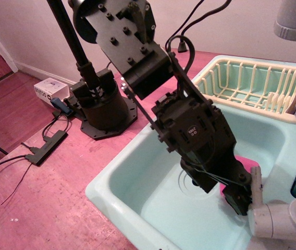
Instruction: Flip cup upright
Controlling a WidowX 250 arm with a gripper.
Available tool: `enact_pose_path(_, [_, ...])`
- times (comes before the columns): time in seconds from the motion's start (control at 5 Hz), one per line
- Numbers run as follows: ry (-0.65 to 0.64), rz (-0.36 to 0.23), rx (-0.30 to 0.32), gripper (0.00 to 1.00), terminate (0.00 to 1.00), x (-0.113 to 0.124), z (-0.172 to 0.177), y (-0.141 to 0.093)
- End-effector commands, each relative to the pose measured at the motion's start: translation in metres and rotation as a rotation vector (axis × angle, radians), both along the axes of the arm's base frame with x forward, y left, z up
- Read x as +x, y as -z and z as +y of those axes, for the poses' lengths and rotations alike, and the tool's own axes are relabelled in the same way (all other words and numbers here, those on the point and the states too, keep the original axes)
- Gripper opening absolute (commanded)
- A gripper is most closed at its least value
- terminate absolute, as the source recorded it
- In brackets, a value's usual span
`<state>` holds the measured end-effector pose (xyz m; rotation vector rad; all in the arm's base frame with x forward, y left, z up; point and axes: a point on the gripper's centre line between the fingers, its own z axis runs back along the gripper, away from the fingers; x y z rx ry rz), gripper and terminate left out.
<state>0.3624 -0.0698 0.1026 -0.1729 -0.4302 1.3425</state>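
The pink cup point(246, 163) lies in the pale green sink point(132, 172), right of the drain. Only thin slivers of pink show past the arm. My black gripper point(237, 200) has reached down into the sink and sits right over the cup, covering most of it. Its tip is close to the white faucet handle point(256, 182). The fingers are hidden from this angle by the gripper body, so I cannot tell whether they are closed on the cup.
A cream dish rack point(242, 78) stands behind the sink at the back right. The white faucet point(278, 219) juts in at the lower right. The arm's base point(103, 112) sits on the pink counter to the left, with a white box point(49, 89) and a power strip point(46, 147).
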Motion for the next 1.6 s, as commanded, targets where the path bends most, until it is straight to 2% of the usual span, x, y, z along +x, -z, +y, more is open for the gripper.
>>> enact_pose_path(0.0, [-0.019, -0.041, 0.007, 1.00, 0.00, 0.000, 0.031, -0.021])
enact_pose_path(0.4, [0.011, -0.024, 0.004, 1.00, 0.00, 0.000, 0.042, -0.009])
enact_pose_path(0.6, [0.021, -0.016, -0.001, 1.00, 0.00, 0.011, 0.040, -0.004])
enact_pose_path(0.8, [0.009, -0.023, -0.016, 0.00, 0.00, 0.016, 0.034, -0.003])
enact_pose_path(1.2, [0.024, 0.010, -0.042, 0.00, 0.00, 0.009, 0.031, -0.011])
enact_pose_path(1.4, [0.119, 0.252, -0.116, 0.00, 0.00, -0.009, 0.035, -0.041])
